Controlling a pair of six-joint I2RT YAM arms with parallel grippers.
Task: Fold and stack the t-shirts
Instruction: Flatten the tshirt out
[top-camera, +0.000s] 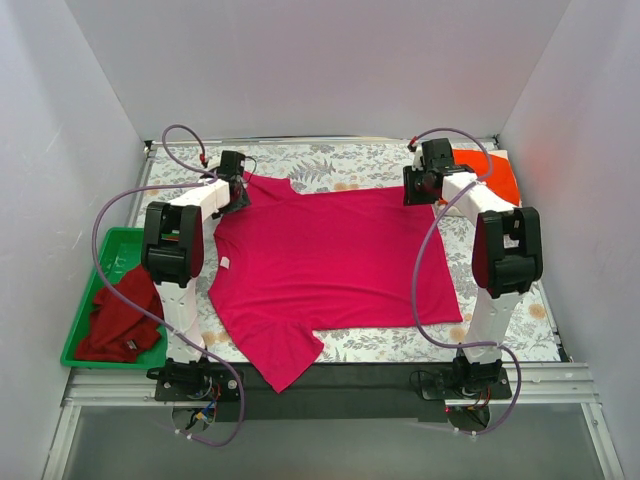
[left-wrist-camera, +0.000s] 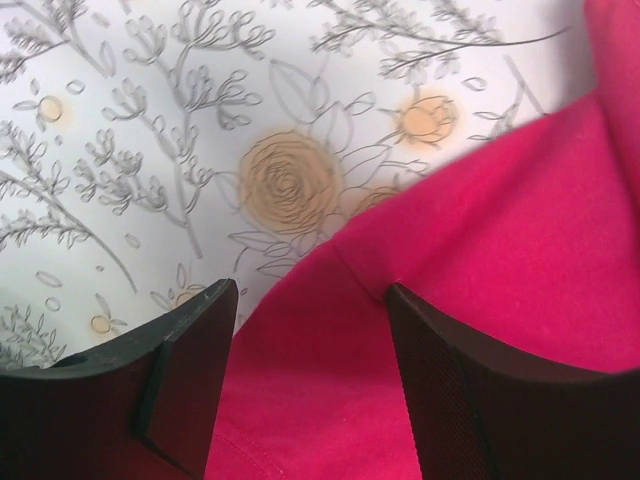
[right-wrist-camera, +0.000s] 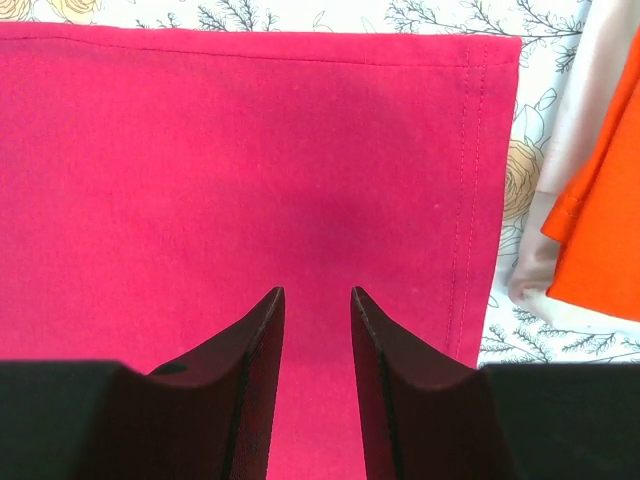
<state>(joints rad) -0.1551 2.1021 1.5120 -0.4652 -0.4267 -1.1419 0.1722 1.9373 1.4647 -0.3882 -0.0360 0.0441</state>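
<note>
One pink tee (top-camera: 330, 260) flat, red tee (top-camera: 118, 320) — tray (top-camera: 116, 248)

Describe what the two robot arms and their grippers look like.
Both the left arm and the right arm have white links with bulky black joint housings on black bases. A thin lavender cable with red connector ends loops along each. The left gripper and right gripper have matte black tapering fingers; the left's inner pad is finely ribbed.
</note>
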